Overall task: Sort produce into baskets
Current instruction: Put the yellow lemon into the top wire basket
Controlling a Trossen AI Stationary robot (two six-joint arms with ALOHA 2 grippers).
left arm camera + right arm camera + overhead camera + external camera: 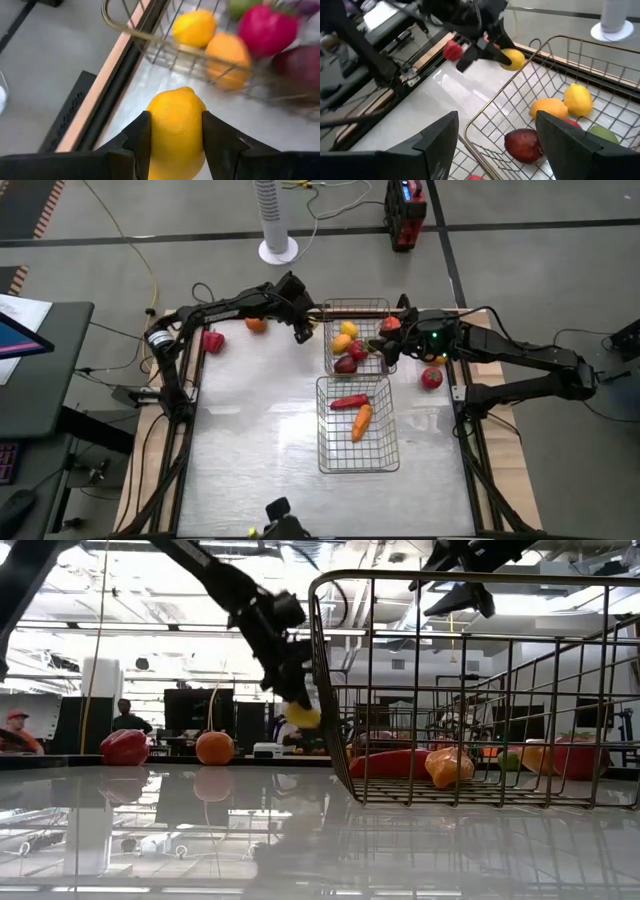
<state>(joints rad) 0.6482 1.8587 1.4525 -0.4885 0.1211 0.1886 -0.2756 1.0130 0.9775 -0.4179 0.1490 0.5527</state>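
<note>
My left gripper (303, 332) is shut on a yellow lemon (176, 131) just left of the far wire basket (331, 308), above the table. That basket holds another lemon (577, 99), an orange (548, 108), red apples (522, 144) and a lime. My right gripper (505, 150) hangs open and empty over the basket's right part (388, 352). The near basket (325, 450) holds a red pepper (349, 401) and a carrot (361, 421). My left gripper pinches the lemon's two opposite sides (155, 125) between its two fingers (137, 137). The fingers slant down from the table's left and far side. The lemon (303, 716) is lifted clear of the table, level with the basket's upper wall.
A red pepper (212, 340) and an orange (256, 324) lie at the table's far left. A red tomato (431, 378) lies right of the baskets, and another red fruit (390, 324) lies by the far basket's right rim. People sit in the room behind.
</note>
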